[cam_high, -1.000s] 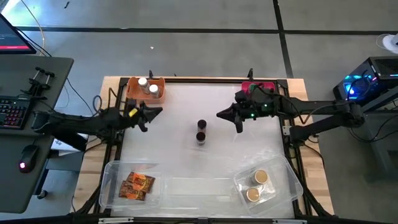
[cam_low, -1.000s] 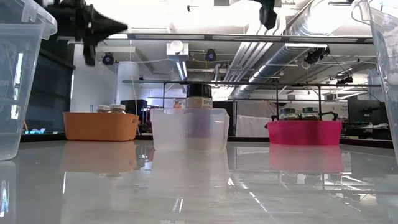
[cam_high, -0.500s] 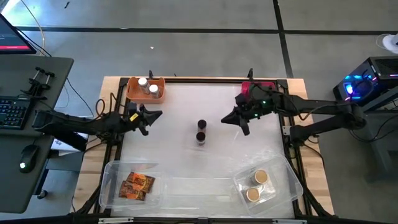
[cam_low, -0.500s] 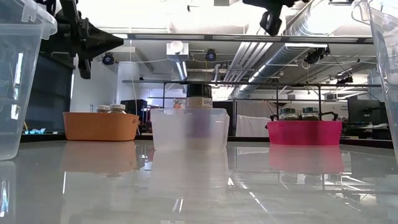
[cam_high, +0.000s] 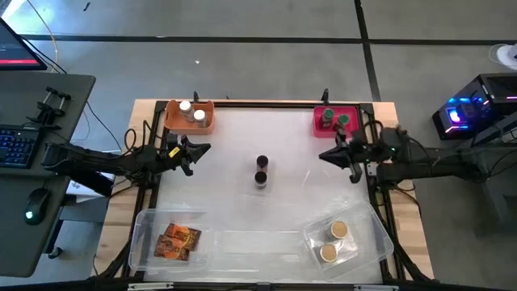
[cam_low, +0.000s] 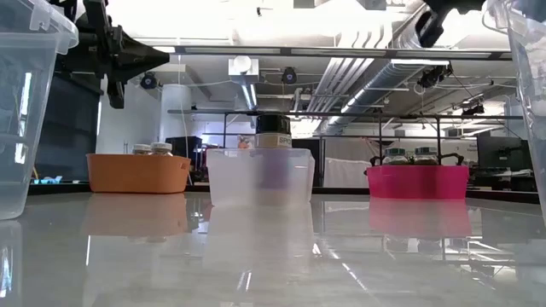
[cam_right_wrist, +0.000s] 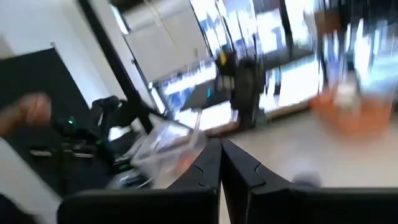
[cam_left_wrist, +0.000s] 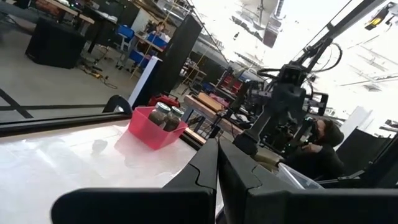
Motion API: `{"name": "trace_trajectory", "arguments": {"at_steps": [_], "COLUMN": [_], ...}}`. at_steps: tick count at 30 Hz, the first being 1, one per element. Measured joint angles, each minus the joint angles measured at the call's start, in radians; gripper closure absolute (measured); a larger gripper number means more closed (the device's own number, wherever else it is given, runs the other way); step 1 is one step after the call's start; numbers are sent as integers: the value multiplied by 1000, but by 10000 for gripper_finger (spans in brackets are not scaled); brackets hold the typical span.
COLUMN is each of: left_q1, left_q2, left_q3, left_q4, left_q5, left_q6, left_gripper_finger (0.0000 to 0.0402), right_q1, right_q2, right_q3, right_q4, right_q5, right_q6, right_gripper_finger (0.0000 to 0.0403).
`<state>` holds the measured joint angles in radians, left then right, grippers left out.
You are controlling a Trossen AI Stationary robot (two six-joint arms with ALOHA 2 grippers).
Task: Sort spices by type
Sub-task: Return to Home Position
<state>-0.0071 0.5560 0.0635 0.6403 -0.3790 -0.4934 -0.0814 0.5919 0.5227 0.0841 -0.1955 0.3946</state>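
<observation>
Low view: black-lid jar [cam_low: 273, 135] mostly hidden behind clear tray [cam_low: 258, 177].

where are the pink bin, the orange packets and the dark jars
pink bin [cam_high: 317, 121], high view, left rim
orange packets [cam_high: 178, 241], high view, packet's middle
dark jars [cam_high: 262, 162], high view, far jar's lid

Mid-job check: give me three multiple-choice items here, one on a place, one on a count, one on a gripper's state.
1. Where do the orange packets lie? A) orange bin B) left clear bin C) bare tabletop
2. How many jars stand in the pink bin? A) one B) four C) two
3. How is the left gripper? A) shut, empty B) shut on a jar C) wide open
1 B: they lie on its floor. 2 C: two green lids show. 3 A: it is closed on nothing.
</observation>
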Motion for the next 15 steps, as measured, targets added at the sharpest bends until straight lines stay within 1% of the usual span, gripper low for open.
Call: {"name": "trace_trajectory", "arguments": {"at_steps": [2, 3, 5, 6, 9, 12, 15], "left_q1": [0, 0, 0, 0, 0, 0, 0], "left_q2": [0, 0, 0, 0, 0, -13, -33], "left_q3": [0, 0, 0, 0, 0, 0, -2], "left_q4": [0, 0, 0, 0, -2, -9, -25], "left_q5": [0, 0, 0, 0, 0, 0, 0], "left_q6": [0, 0, 0, 0, 0, 0, 0], "left_gripper_finger": [401, 401, 401, 401, 401, 401, 401], "right_q1": [-1, -6, -28, -40, -61, -63, -64], "right_q2": [-35, -44, -51, -51, -51, -52, -51], "right_q3": [-59, -85, -131, -154, -206, -267, -330], "right_q4": [91, 121, 162, 172, 185, 205, 289], "right_q5": [14, 33, 73, 74, 23, 1, -40], "right_q6": [-128, -164, -168, -159, -130, -126, -118], "right_gripper_finger": [403, 403, 403, 403, 403, 403, 403]}}
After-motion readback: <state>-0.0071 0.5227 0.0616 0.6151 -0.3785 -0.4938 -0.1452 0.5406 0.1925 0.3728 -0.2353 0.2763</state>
